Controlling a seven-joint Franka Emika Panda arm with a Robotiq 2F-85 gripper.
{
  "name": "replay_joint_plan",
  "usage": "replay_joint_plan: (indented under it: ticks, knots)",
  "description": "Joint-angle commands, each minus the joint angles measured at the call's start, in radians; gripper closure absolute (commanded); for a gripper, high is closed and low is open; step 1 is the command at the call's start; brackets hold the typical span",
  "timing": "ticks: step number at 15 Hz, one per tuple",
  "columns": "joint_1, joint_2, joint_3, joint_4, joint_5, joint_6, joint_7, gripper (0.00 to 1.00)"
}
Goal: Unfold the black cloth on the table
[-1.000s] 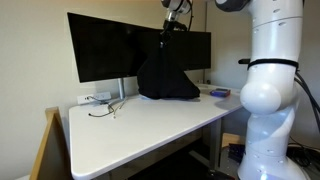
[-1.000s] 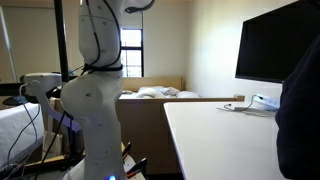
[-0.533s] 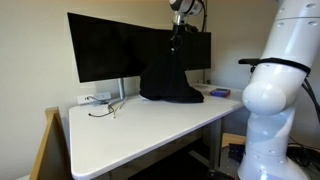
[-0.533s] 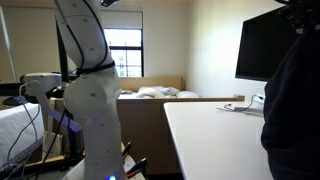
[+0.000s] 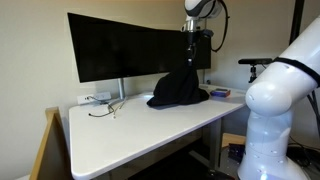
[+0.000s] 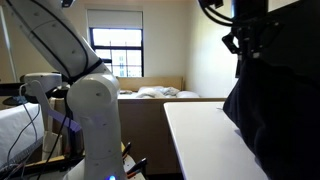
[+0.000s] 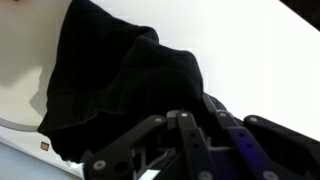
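The black cloth (image 5: pixel 178 90) hangs in a peak from the gripper (image 5: pixel 191 62), its lower part bunched on the worktop (image 5: pixel 130 125) in front of the monitors (image 5: pixel 110 45). Half a second ago the cloth stood taller and nearer the middle of the screens. Now the arm has carried it sideways toward the robot's end of the desk and lower, so more fabric rests on the surface. We take this as a drag meant to draw the fold open, but the cloth is still heaped, not flat.

The fingers look closed on a top fold. In the wrist view the cloth (image 7: pixel 120 80) fills the space just beyond the fingers (image 7: pixel 150 135), and in an exterior view it drapes straight down from the gripper (image 6: pixel 250 58).

The cloth's near side now lies close to the worktop's end edge, beside a small bluish object (image 5: pixel 220 92), so there is little room left that way. Wide bare worktop lies toward the front and the far end, where only a thin cable or pair of glasses (image 5: pixel 105 108) sits.
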Motion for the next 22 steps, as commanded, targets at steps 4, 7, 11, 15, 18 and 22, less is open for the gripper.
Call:
replay_joint_plan:
  ticks: [4, 7, 11, 15, 18, 22]
  knots:
    - [0.040, -0.355, 0.008, -0.285, -0.100, -0.085, 0.082, 0.34]
    - [0.075, -0.356, -0.006, -0.292, -0.122, -0.060, 0.134, 0.15]
    - [0.131, -0.184, -0.058, -0.218, -0.117, 0.074, 0.193, 0.00]
    - [0.191, 0.048, -0.105, -0.113, -0.077, 0.280, 0.221, 0.00]
    - [0.195, 0.230, -0.132, 0.005, -0.033, 0.365, 0.195, 0.00]
    - [0.159, 0.434, -0.137, 0.173, 0.027, 0.374, 0.207, 0.00]
